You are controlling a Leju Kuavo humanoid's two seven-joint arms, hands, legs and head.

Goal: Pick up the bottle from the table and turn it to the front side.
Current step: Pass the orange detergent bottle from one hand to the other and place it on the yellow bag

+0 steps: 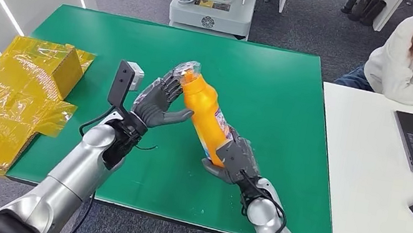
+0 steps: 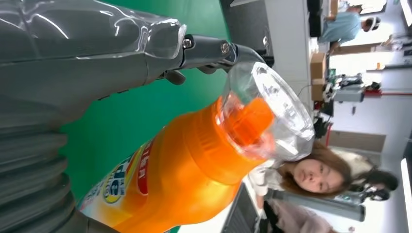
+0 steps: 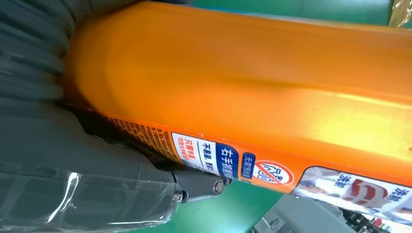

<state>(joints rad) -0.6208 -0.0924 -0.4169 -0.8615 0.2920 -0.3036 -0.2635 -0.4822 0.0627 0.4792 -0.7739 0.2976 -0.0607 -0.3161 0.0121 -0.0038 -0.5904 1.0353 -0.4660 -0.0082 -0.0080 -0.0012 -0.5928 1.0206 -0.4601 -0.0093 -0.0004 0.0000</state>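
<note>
An orange plastic bottle with a clear cap cover (image 1: 203, 111) is held tilted above the middle of the green table mat (image 1: 272, 89), its cap end leaning toward eleven o'clock. Its lower body is clamped in the fingers of the right hand (image 1: 233, 160), at five o'clock from the cap. The left hand (image 1: 158, 103) is seen at nine o'clock of the bottle's neck, fingers spread apart beside the cap and thumb reaching toward the body; whether they grip cannot be told.
</note>
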